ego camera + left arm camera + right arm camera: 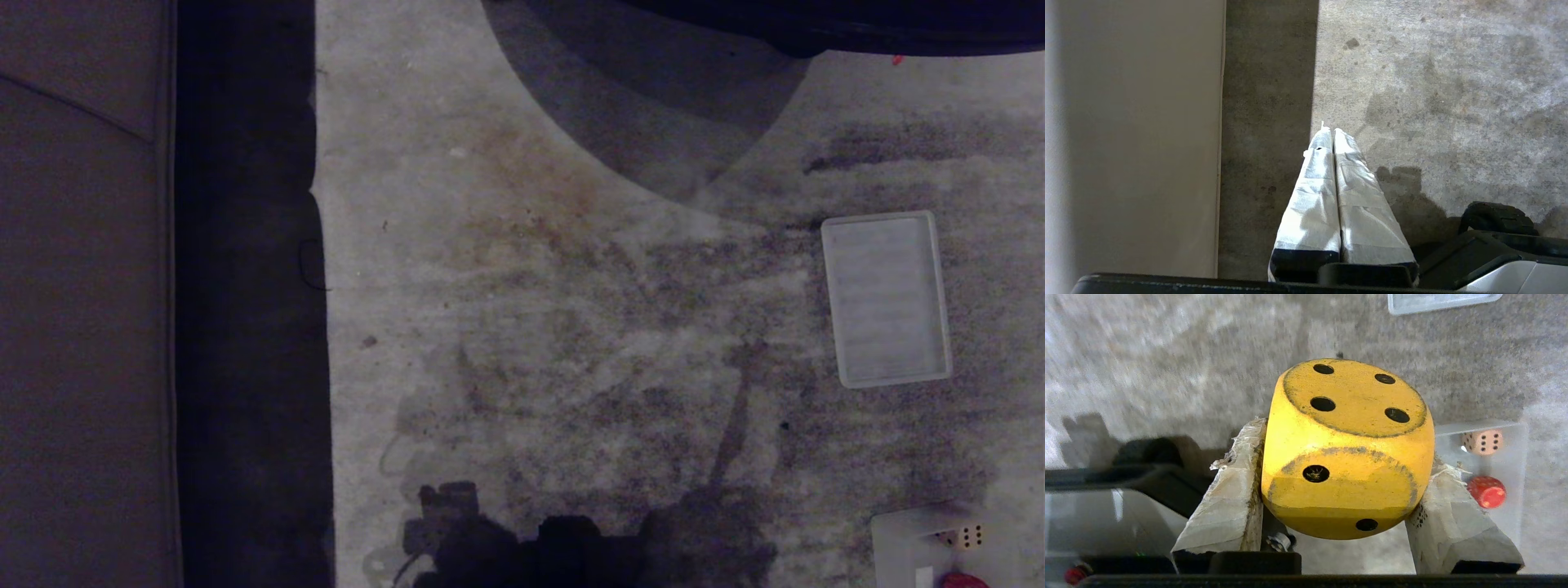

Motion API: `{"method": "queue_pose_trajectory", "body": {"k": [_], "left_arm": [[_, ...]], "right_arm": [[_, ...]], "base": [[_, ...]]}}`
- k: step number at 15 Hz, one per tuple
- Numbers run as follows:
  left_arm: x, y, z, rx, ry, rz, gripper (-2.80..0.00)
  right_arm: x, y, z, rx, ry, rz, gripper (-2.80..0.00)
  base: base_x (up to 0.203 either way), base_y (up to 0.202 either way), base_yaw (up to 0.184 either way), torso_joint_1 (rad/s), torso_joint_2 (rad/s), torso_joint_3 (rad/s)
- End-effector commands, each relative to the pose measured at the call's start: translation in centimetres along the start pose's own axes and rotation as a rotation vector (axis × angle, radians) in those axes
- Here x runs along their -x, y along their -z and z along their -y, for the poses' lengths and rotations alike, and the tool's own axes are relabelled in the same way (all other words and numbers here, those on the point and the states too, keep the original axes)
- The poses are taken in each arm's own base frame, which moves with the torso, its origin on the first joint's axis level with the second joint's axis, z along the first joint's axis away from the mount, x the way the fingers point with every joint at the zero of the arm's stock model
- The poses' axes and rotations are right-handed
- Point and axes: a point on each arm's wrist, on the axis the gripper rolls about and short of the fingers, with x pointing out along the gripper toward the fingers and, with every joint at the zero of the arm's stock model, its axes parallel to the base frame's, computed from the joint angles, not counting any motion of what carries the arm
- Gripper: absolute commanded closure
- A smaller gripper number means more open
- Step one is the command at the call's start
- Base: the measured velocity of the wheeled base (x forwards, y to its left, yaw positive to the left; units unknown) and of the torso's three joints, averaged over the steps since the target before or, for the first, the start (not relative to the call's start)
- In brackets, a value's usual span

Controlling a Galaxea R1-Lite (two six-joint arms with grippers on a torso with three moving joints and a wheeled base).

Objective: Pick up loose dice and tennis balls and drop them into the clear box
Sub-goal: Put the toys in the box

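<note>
Head view: stained grey floor [571, 343]. The flat ribbed lid panel [887, 298] lies to the right. Only a corner of the clear box [898, 531] shows at the lower right edge, with a beige die [965, 536] in it and a sliver of a red die [963, 581] at the very bottom. Neither arm is visible here, only their shadows.

Left wrist view: left gripper [1329, 130] hangs parked above the floor beside a pale upright panel [1139, 134]. Its taped fingers [1314, 196] are pressed together, nothing between them.

Right wrist view: right gripper [1345, 453] has its taped fingers [1229, 498] clenched on the yellow die [1345, 451], one on each opposite flank, die clear of the floor. The clear box [1515, 465] sits beyond and off to one side, the beige die [1482, 441] and red die [1486, 491] resting inside, apart.

Judgement: step in hand is carrying to the box. To do it well, bring the die fully over the box's interior before releasing, aim for bare bottom away from the two dice, and let go low so the hard cube does not bounce over the shallow wall. No tennis balls in sight.
</note>
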Motion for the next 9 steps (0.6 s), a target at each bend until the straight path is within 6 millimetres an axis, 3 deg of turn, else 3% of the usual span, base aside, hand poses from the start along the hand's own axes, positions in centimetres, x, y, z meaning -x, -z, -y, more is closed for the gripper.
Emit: {"method": "queue_pose_trajectory", "body": {"k": [1, 9], "left_arm": [[-0.01, 0.01, 0.00, 0.001, -0.001, 0.000, 0.00], [-0.01, 0.01, 0.00, 0.003, -0.002, -0.001, 0.00]], "right_arm": [[0.16, 0.19, 0.01, -0.006, -0.001, 0.019, 0.00], [0.16, 0.19, 0.01, -0.009, -0.001, 0.019, 0.00]], "base": [[0.000, 0.000, 0.000, 0.000, 0.00, 0.000], [0.000, 0.000, 0.000, 0.000, 0.00, 0.000]]}}
